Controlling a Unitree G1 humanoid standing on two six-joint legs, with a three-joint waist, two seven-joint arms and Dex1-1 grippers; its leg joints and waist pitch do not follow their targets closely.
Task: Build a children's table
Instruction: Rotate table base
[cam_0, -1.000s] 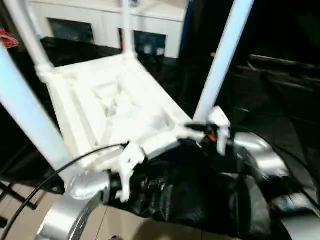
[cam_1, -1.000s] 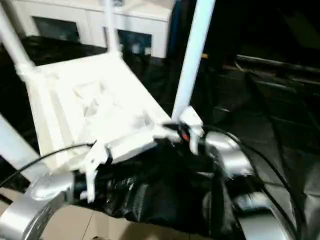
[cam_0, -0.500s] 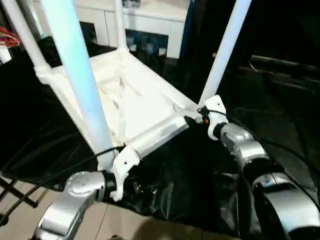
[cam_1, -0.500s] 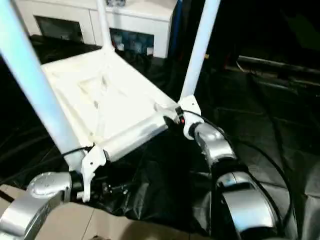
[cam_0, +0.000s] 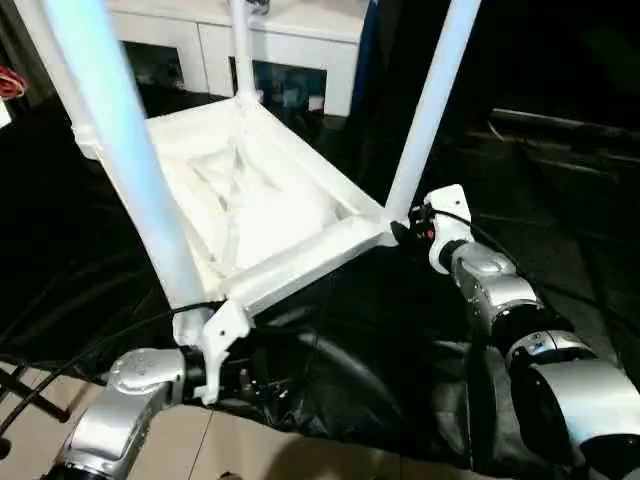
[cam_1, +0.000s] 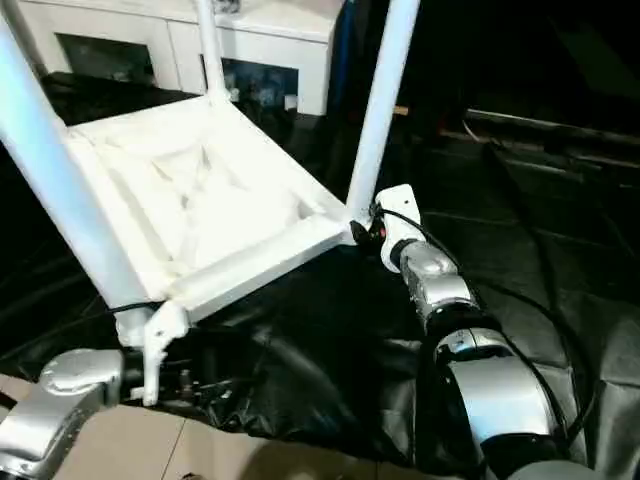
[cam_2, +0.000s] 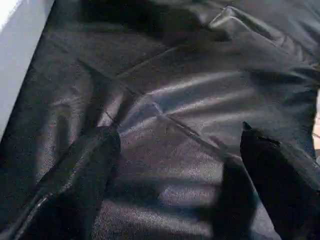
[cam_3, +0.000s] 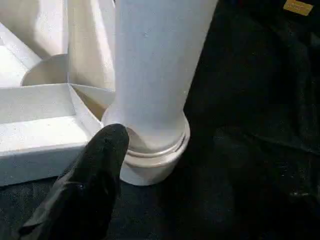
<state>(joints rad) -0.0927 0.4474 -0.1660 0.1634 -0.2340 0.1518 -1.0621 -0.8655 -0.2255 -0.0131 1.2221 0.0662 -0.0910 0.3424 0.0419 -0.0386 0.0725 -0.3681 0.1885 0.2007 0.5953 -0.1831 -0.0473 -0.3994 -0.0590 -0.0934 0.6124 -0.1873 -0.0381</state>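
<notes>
Inverted tabletop (cam_0: 270, 215) on black sheet (cam_0: 380, 350), legs (cam_0: 430, 100) upright. Left gripper (cam_2: 175, 165) spread wide, empty. Right gripper (cam_3: 150, 165) at leg base; grip indeterminable.

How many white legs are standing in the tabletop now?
4. The near left leg rises by the left gripper, the near right leg by the right gripper, the far right leg toward the cabinet, the far left leg at the picture's left edge.

Four upright legs (cam_0: 428, 110) ring tabletop (cam_0: 262, 200), black cloth (cam_0: 380, 350) in front open
</notes>
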